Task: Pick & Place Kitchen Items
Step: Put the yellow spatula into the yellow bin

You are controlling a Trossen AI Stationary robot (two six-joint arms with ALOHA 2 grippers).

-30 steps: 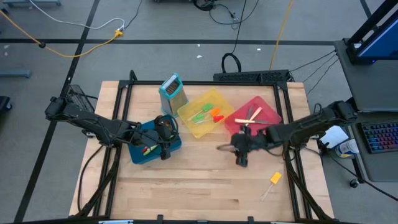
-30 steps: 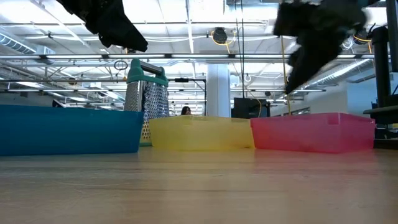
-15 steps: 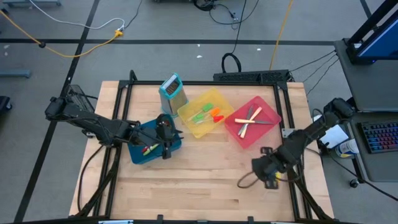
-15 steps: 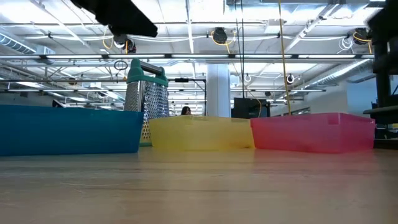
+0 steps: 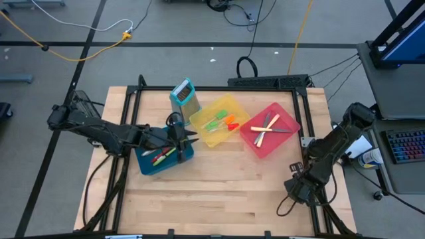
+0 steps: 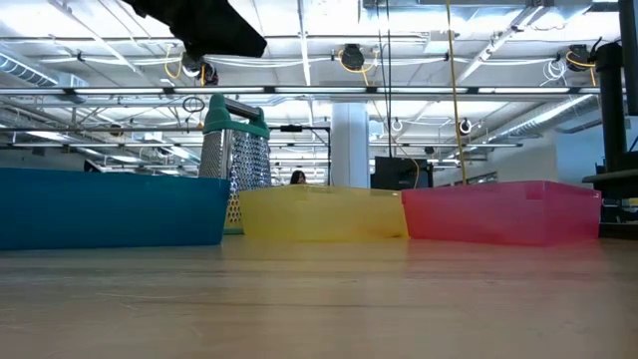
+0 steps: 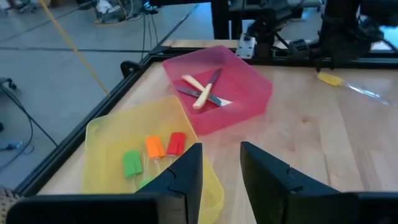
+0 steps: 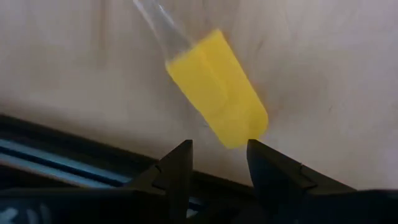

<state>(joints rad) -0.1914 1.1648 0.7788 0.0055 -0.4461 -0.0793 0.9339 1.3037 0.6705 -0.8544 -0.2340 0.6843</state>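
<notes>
A yellow-headed mini spatula (image 8: 217, 87) with a clear handle lies flat on the wooden table near its right edge. My right gripper (image 8: 217, 165) hangs open just over it, pointing down. The fingertips stand beside the tip of the head and touch nothing. In the high view this gripper (image 5: 297, 189) hides the spatula. My left gripper (image 7: 221, 174) is open with nothing in it. It is raised over the blue bin (image 5: 149, 166), which holds red and green utensils (image 5: 161, 156), and it points toward the yellow bin (image 7: 112, 134).
The yellow bin (image 5: 229, 103) holds green, orange and red spatulas (image 7: 152, 152). The red bin (image 5: 265, 147) holds cream-handled knives (image 7: 202, 93). A teal-framed grater (image 5: 184, 96) stands behind the bins. Bare wood lies along the near half of the table.
My right gripper has swung from in front of the red bin toward the table's near right corner. It has sunk and tipped until it points down over the yellow spatula. My left gripper has shifted a little toward the yellow bin and tipped up, uncovering the utensils in the blue bin.
</notes>
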